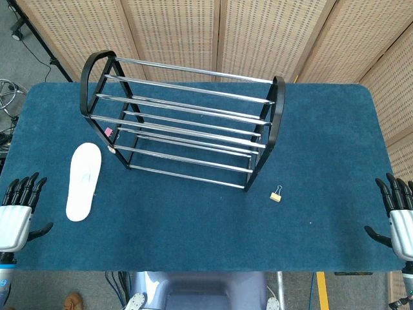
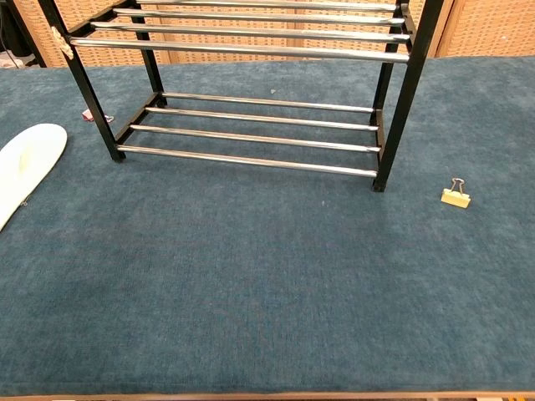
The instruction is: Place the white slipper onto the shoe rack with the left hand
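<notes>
The white slipper (image 1: 84, 181) lies flat on the blue table, left of the shoe rack; the chest view catches its toe end (image 2: 25, 167) at the left edge. The shoe rack (image 1: 187, 123) is black-framed with chrome bars and stands at the table's middle back; its lower bars (image 2: 251, 138) fill the top of the chest view. My left hand (image 1: 18, 210) hovers at the table's front left corner, fingers spread, holding nothing, a short way left of the slipper. My right hand (image 1: 400, 216) sits at the front right edge, fingers apart and empty. Neither hand shows in the chest view.
A small gold binder clip (image 1: 276, 194) lies on the table right of the rack's front foot, also the binder clip (image 2: 456, 195) in the chest view. A pink binder clip lies on the table by the rack's left end. Wicker screens stand behind the table.
</notes>
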Controlling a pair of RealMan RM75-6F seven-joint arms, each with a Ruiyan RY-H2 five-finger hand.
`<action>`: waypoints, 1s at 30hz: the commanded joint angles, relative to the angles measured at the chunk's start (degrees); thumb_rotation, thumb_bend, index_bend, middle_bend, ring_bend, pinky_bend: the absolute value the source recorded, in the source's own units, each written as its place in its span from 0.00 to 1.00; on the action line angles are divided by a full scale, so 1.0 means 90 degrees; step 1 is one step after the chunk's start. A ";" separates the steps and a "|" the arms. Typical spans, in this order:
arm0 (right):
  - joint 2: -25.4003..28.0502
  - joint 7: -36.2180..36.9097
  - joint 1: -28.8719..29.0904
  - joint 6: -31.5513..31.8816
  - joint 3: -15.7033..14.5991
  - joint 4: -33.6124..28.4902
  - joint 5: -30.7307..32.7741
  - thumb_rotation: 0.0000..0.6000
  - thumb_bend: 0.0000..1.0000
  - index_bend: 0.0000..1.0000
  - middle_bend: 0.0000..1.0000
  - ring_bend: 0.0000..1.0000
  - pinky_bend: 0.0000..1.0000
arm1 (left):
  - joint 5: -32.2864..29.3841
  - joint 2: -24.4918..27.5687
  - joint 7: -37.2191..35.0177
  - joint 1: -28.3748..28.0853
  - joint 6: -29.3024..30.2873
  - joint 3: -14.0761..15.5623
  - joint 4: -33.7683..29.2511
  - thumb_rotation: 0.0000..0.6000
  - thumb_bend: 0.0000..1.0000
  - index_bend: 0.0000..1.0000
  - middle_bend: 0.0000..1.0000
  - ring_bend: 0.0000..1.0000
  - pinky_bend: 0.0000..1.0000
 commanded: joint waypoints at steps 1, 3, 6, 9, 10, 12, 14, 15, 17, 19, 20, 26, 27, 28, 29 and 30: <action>0.0006 0.0019 -0.0008 0.0019 0.0001 -0.0006 -0.0008 1.00 0.00 0.00 0.00 0.00 0.00 | 0.0010 -0.0002 0.0002 0.0006 0.0010 0.0006 0.0005 1.00 0.01 0.00 0.00 0.00 0.00; 0.0008 0.0028 -0.0019 0.0053 0.0010 -0.0011 -0.0011 1.00 0.00 0.00 0.00 0.00 0.00 | 0.0005 -0.0001 0.0003 0.0009 0.0007 0.0009 0.0009 1.00 0.01 0.00 0.00 0.00 0.00; 0.0013 0.0031 -0.0025 0.0067 0.0009 -0.0014 -0.0019 1.00 0.00 0.00 0.00 0.00 0.00 | -0.0003 0.0006 -0.0012 0.0005 -0.0002 0.0005 -0.0004 1.00 0.01 0.00 0.00 0.00 0.00; 0.0014 0.0042 -0.0018 0.0046 0.0011 -0.0014 -0.0006 1.00 0.00 0.00 0.00 0.00 0.00 | 0.0006 0.0004 -0.0001 0.0007 0.0014 0.0001 0.0002 1.00 0.01 0.00 0.00 0.00 0.00; 0.0015 0.0042 -0.0017 0.0043 0.0010 -0.0014 -0.0006 1.00 0.00 0.00 0.00 0.00 0.00 | 0.0006 0.0001 0.0000 0.0008 0.0015 0.0002 0.0003 1.00 0.01 0.00 0.00 0.00 0.00; 0.0018 0.0045 -0.0016 0.0045 0.0011 -0.0020 -0.0010 1.00 0.00 0.00 0.00 0.00 0.00 | 0.0002 -0.0005 0.0008 0.0008 0.0005 0.0007 0.0005 1.00 0.01 0.00 0.00 0.00 0.00; 0.0016 0.0040 -0.0016 0.0048 0.0012 -0.0020 -0.0009 1.00 0.00 0.00 0.00 0.00 0.00 | -0.0012 -0.0011 0.0002 -0.0005 -0.0027 0.0004 0.0016 1.00 0.01 0.00 0.00 0.00 0.00; 0.0014 0.0039 -0.0016 0.0043 0.0015 -0.0021 0.0004 1.00 0.00 0.00 0.00 0.00 0.00 | -0.0039 -0.0020 -0.0012 -0.0021 -0.0060 -0.0007 0.0024 1.00 0.01 0.00 0.00 0.00 0.00; 0.0014 0.0047 -0.0014 0.0029 0.0021 -0.0023 0.0029 1.00 0.00 0.00 0.00 0.00 0.00 | -0.0054 -0.0044 -0.0047 -0.0093 -0.0168 -0.0030 0.0083 1.00 0.01 0.00 0.00 0.00 0.00; 0.0019 0.0062 -0.0015 0.0016 0.0030 -0.0016 0.0064 1.00 0.00 0.00 0.00 0.00 0.00 | -0.0007 -0.0097 -0.0274 -0.0283 -0.0423 -0.0058 0.0259 1.00 0.01 0.00 0.00 0.00 0.00; 0.0022 0.0071 -0.0015 0.0013 0.0033 -0.0015 0.0072 1.00 0.00 0.00 0.00 0.00 0.00 | 0.0002 -0.0116 -0.0409 -0.0355 -0.0529 -0.0068 0.0331 1.00 0.01 0.00 0.00 0.00 0.00; 0.0068 0.0238 -0.0037 0.0022 0.0084 0.0020 0.0183 1.00 0.00 0.00 0.00 0.00 0.00 | -0.0114 -0.0465 -0.1124 -0.0856 -0.1161 -0.0265 0.1005 1.00 0.01 0.00 0.00 0.00 0.00; 0.0074 0.0271 -0.0035 0.0005 0.0092 0.0036 0.0209 1.00 0.00 0.00 0.00 0.00 0.00 | -0.0167 -0.0579 -0.1221 -0.0944 -0.1274 -0.0312 0.1162 1.00 0.01 0.00 0.00 0.00 0.00; 0.0079 0.0299 -0.0033 -0.0014 0.0099 0.0050 0.0238 1.00 0.00 0.00 0.00 0.00 0.00 | -0.0240 -0.0678 -0.1297 -0.1021 -0.1388 -0.0357 0.1298 1.00 0.01 0.00 0.00 0.00 0.01; 0.0082 0.0315 -0.0030 -0.0028 0.0103 0.0058 0.0253 1.00 0.00 0.00 0.00 0.00 0.00 | -0.0335 -0.0744 -0.1329 -0.1074 -0.1498 -0.0398 0.1372 1.00 0.01 0.00 0.00 0.00 0.02; 0.0086 0.0337 -0.0026 -0.0046 0.0108 0.0068 0.0274 1.00 0.00 0.00 0.00 0.00 0.00 | -0.0466 -0.0825 -0.1326 -0.1137 -0.1627 -0.0456 0.1450 1.00 0.01 0.00 0.00 0.00 0.03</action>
